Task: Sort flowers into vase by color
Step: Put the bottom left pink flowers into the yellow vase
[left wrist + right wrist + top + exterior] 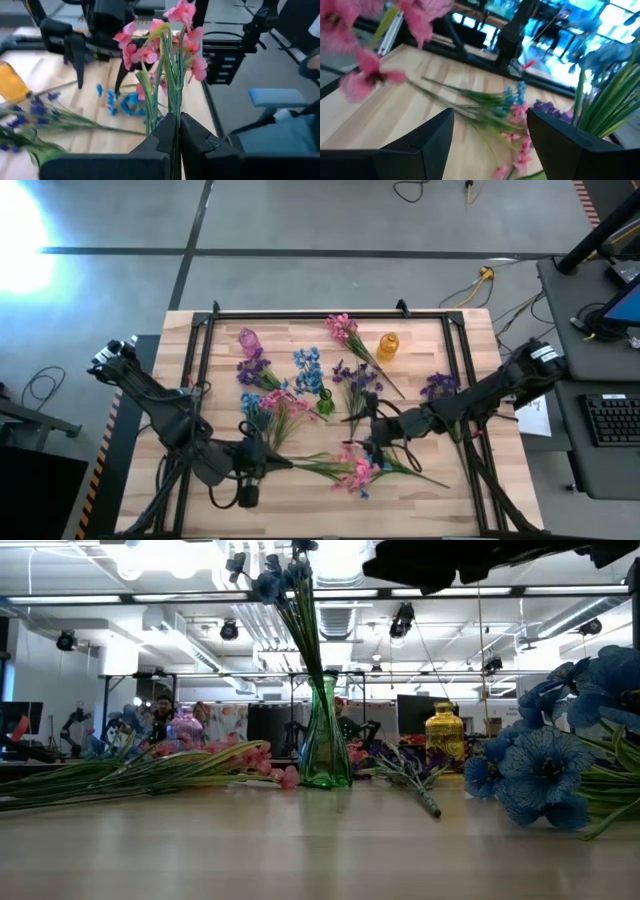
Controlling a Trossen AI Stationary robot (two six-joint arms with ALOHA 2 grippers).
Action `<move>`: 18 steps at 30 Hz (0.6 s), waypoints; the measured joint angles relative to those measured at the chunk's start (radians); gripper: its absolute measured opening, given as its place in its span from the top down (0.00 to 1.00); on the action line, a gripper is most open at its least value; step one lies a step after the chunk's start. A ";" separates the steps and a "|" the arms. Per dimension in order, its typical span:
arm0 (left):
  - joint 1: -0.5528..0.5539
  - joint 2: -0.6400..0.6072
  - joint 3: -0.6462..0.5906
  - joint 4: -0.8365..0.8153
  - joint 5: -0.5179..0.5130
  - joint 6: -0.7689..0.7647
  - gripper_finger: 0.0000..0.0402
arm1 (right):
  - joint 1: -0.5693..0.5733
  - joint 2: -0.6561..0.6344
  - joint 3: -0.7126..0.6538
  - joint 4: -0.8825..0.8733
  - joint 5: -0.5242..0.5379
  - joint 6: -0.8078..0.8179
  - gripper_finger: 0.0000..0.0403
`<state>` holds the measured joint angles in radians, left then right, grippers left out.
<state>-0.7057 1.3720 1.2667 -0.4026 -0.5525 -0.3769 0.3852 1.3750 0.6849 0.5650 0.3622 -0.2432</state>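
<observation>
Left tool (176,131) is clamped tight on the stems of a pink sprig (167,45), gripping low so the blossoms stand up clear above the fingers — a good hold for threading stems down a narrow neck. It sits at the near-left of the surface (440,490).

Right tool (490,135) hangs over the middle with its fingers apart, holding nothing, a mixed pink-and-blue bunch (512,112) lying ahead of it.

Green vase (324,404) already carries blue flowers (308,368), standing tall in the low view. The pink vase (249,340) and yellow vase (388,345) wait at the far side, with purple sprigs (355,380) loose between them. My read: the pink sprig is headed for the pink vase, and most of the sorting remains.
</observation>
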 joint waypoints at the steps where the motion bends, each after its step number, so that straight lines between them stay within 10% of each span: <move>1: 0.001 0.000 -0.013 0.027 -0.010 0.013 1.00 | 0.001 0.006 0.000 0.007 0.004 -0.001 0.39; 18: 0.010 -0.033 -0.207 0.436 -0.014 0.331 1.00 | 0.001 -0.159 0.000 -0.214 0.088 0.064 0.39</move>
<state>-0.6953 1.3387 1.0592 0.0332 -0.5667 -0.0454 0.3862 1.2162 0.6846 0.3505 0.4500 -0.1796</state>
